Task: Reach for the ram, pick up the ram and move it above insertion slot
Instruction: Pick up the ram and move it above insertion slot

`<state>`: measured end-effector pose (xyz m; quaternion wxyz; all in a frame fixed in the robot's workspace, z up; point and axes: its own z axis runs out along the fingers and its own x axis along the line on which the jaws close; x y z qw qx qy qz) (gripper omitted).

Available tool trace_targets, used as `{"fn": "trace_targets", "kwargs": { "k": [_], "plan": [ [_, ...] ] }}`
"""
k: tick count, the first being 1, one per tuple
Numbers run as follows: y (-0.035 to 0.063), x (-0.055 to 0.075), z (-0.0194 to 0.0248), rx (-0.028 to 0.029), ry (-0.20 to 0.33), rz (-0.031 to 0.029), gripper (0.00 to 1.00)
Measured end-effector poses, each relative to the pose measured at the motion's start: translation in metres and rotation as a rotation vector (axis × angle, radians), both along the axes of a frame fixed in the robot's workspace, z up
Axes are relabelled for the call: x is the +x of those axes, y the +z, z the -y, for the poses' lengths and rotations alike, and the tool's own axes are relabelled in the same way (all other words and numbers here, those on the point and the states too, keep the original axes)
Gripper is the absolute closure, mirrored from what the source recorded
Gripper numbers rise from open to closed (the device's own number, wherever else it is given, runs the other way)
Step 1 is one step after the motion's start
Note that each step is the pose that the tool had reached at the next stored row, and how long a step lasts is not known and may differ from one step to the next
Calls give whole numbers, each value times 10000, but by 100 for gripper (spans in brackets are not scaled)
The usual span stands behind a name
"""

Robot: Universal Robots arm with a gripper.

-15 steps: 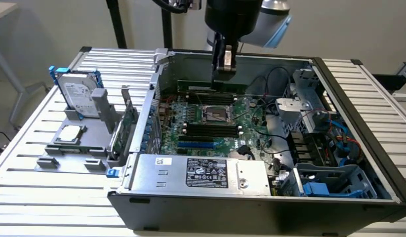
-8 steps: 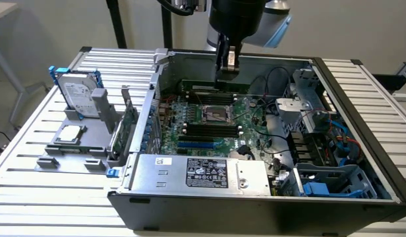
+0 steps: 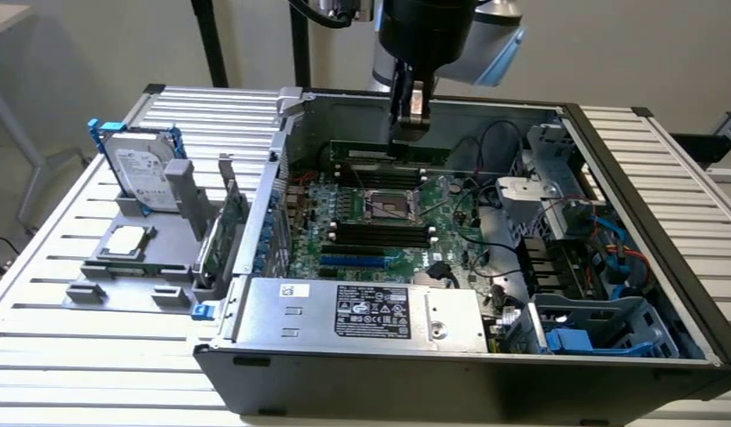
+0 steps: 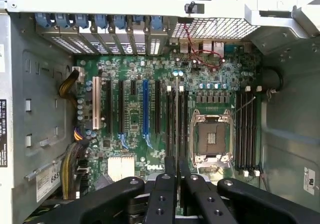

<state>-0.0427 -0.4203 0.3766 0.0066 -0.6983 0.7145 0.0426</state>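
A slatted metal bench (image 3: 57,294) is carrying an open computer case (image 3: 461,356) in front of a pale wall, with a grey fixture holding a hard drive (image 3: 146,169) sitting at about nine o'clock from the case. In the exterior view the arm is hanging straight down from the top of the picture, and its claw (image 3: 410,120) is pointing down at the motherboard (image 3: 378,227), showing at roughly twelve o'clock from the processor socket (image 3: 386,206). The ram (image 3: 389,152) is lying level just under the fingertips, which are pinching its upper edge, so I judge the pick-up to be done and the carry to be under way. The insertion slot (image 3: 372,233), one of the black sockets at six o'clock from the processor socket, is sitting below the stick, so the move above it is looking nearly finished. In the wrist view the camera is looking straight down into the case; the claw's fingers (image 4: 165,194) are standing nearly together, closed on something thin, and a bank of black memory sockets (image 4: 177,121) is lying directly ahead of them at about nine o'clock from the processor socket.
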Motion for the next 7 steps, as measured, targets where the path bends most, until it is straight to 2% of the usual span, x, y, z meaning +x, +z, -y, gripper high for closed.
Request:
{"fn": "trace_targets", "kwargs": {
  "k": [2, 7],
  "plan": [
    [0, 1, -7, -21, 1, 0, 87],
    [0, 0, -7, -23, 0, 0, 87]
  ]
}}
